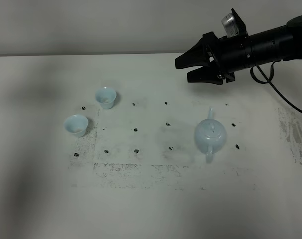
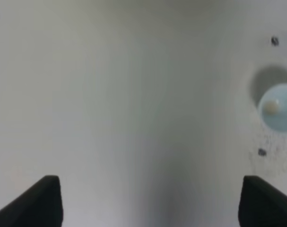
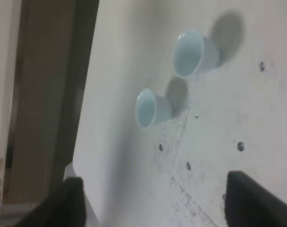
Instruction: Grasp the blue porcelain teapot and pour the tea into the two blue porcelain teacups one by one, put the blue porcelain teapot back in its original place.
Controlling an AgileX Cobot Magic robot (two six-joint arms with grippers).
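Two teacups (image 1: 105,97) (image 1: 75,125) well apart from teapot (image 1: 209,134) | right gripper (image 1: 183,70) wide, empty, beyond teapot's spout | left gripper (image 2: 150,189) wide, empty

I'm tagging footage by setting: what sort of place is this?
Likely a robot test bench: a bare white table with black position marks, and the robot's right hand hovering near a teapot.

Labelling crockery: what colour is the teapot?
Round porcelain teapot: pale glossy sky-blue; best in exterior high view.
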